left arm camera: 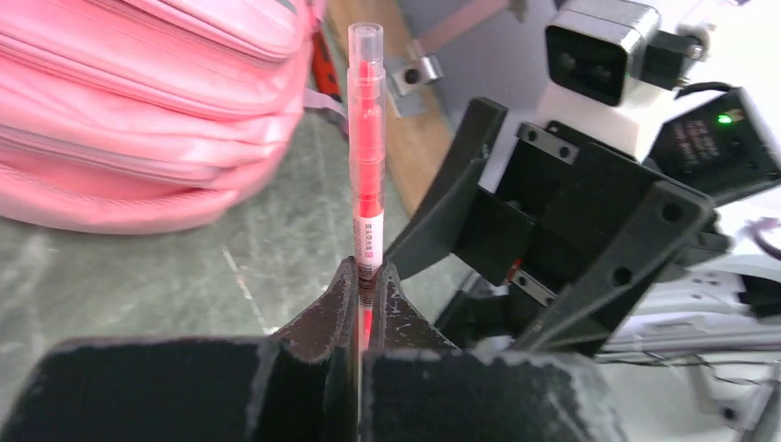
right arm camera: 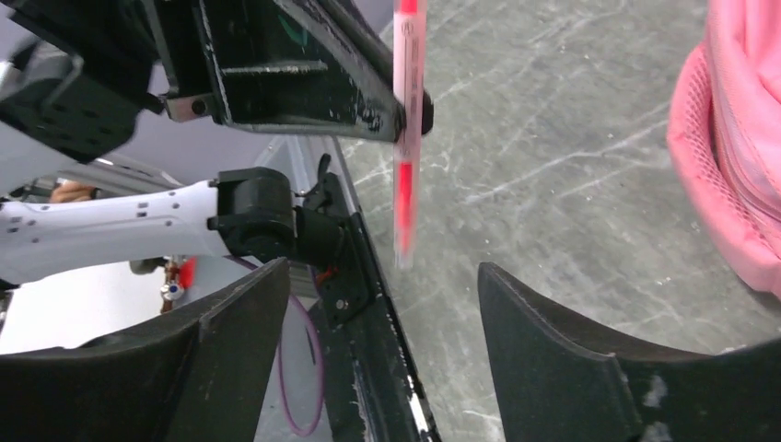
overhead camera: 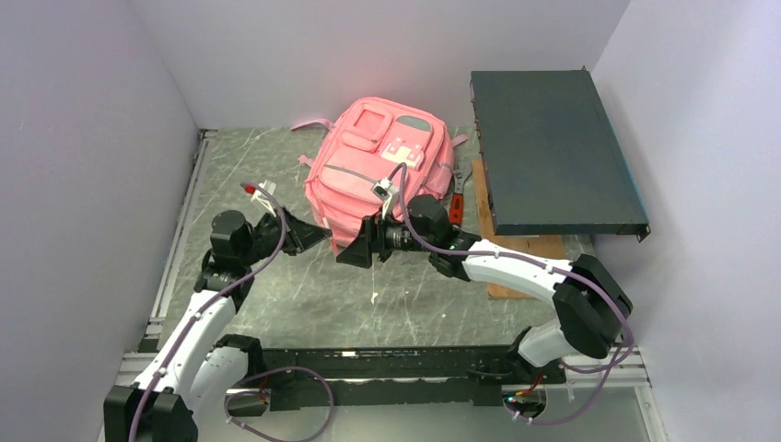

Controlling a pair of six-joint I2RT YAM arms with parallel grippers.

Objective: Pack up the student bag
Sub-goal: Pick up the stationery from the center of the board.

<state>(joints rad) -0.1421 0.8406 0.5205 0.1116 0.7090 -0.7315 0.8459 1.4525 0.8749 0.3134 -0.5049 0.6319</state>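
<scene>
The student bag, a pink backpack, lies on the table at the back centre; it also shows as the bag and the bag. My left gripper is shut on a red pen with a clear cap, held near its lower end. From the top view, the left gripper and right gripper meet tip to tip in front of the bag. My right gripper is open, and the pen ends just ahead of the gap, touching neither finger.
A dark flat case rests on a wooden board at the back right. An orange-handled tool lies between bag and board. Pale walls close in the left, back and right sides.
</scene>
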